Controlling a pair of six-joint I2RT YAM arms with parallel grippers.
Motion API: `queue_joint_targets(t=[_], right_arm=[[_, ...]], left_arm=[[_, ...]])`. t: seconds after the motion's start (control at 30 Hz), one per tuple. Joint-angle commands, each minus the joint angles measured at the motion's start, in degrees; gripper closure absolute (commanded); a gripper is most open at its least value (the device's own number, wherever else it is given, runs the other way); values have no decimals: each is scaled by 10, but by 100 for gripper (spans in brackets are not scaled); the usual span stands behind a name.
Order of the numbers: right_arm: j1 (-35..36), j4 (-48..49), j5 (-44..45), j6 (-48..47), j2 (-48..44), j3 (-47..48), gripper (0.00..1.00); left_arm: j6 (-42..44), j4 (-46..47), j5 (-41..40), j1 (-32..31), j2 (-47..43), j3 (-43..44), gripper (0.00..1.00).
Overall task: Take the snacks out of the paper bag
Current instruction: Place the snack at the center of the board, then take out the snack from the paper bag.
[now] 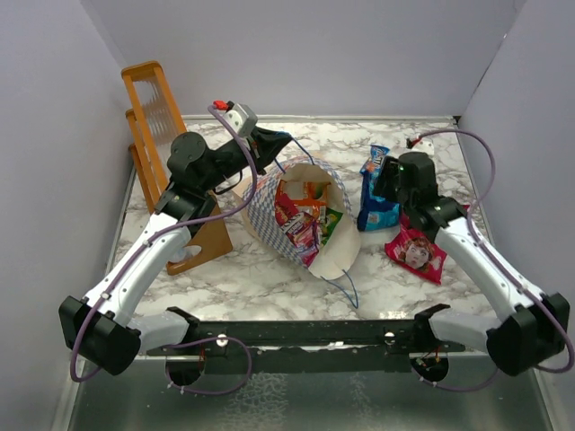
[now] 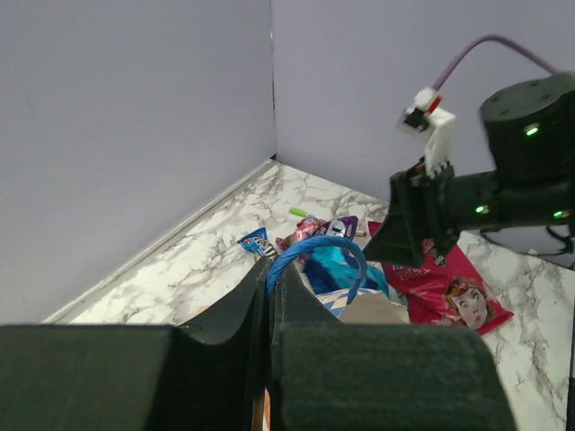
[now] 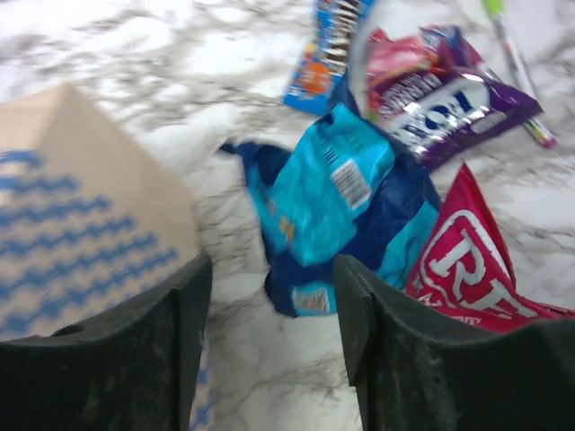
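Note:
The blue-and-white checkered paper bag (image 1: 269, 211) lies in the middle of the table, its cream mouth open toward the camera. Red, orange and green snacks (image 1: 304, 215) sit inside. My left gripper (image 1: 274, 144) is at the bag's far rim, shut on its blue cord handle (image 2: 316, 247). My right gripper (image 1: 382, 187) is open and empty, just above a blue packet (image 3: 332, 197) on the table right of the bag (image 3: 81, 206). The pink-red "REAL" pouch (image 1: 416, 251) lies by it, and shows in the right wrist view (image 3: 467, 260). A purple packet (image 3: 440, 99) and a small blue packet (image 1: 375, 160) lie further back.
An orange wooden rack (image 1: 157, 135) stands at the back left, close to my left arm. A thin green stick (image 3: 517, 63) lies beyond the purple packet. Grey walls close in the table on three sides. The bag's second blue cord (image 1: 346, 289) trails toward the front edge.

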Motion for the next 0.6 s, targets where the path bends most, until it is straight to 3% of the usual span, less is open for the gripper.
queue_joint_targets(t=[0.0, 0.23, 0.4, 0.47, 0.57], right_arm=[[-3, -34, -189, -25, -107, 33, 42], [-2, -26, -420, 2, -211, -21, 40], [13, 29, -543, 68, -224, -73, 39], [60, 58, -529, 101, -225, -86, 39], [176, 75, -425, 106, -205, -77, 39]], left_arm=[[-2, 36, 20, -8, -18, -5, 100], [2, 36, 20, -20, -27, -7, 100], [10, 36, 12, -26, -34, -11, 100], [10, 36, 12, -26, -33, -11, 100], [9, 36, 11, -27, -30, -11, 100]])
